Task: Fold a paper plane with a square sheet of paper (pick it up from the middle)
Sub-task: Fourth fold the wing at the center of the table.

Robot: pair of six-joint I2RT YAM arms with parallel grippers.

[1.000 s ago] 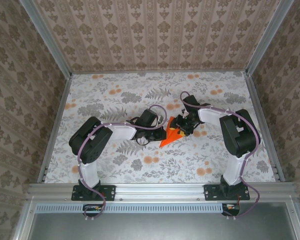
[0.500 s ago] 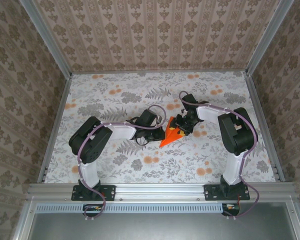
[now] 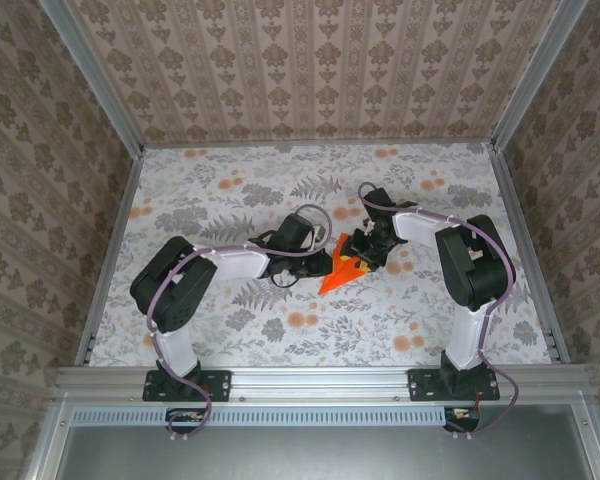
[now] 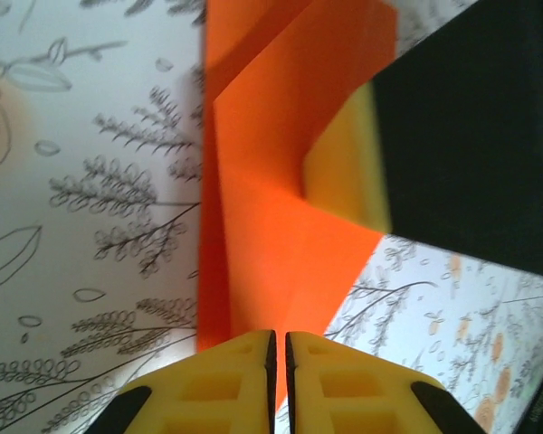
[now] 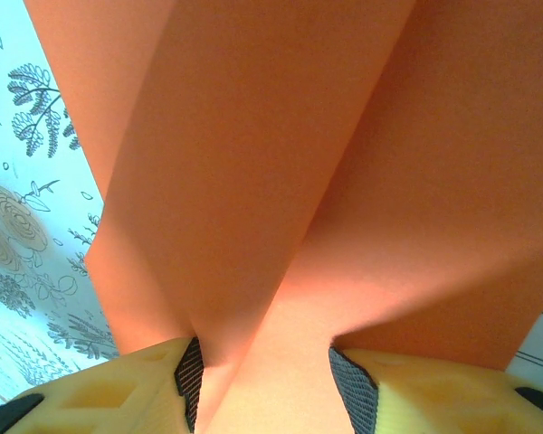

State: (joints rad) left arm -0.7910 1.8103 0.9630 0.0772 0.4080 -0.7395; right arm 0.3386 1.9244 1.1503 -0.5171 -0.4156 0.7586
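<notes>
The left arm reaches in from the near left corner of the table, over the floral tablecloth (image 3: 230, 190), to about the middle. Its left gripper (image 3: 318, 262) sits at the left edge of the orange paper sheet (image 3: 338, 272). In the left wrist view its yellow fingers (image 4: 217, 380) are closed to a thin slit, and the lower edge of the sheet (image 4: 271, 208) runs on beneath the fingertips, not pinched.

The sheet is folded into a pointed wedge with visible creases. It lies near the middle of the table with its tip towards the near edge, between the two grippers.

The right gripper (image 3: 363, 252) meets the sheet from the right. One of its yellow fingers (image 4: 344, 163) lies flat against an upper flap. From the right wrist, the jaws stand about half wide. The folded paper (image 5: 253, 181) lies beneath the open fingertips. The right arm bends back to the near right corner.
</notes>
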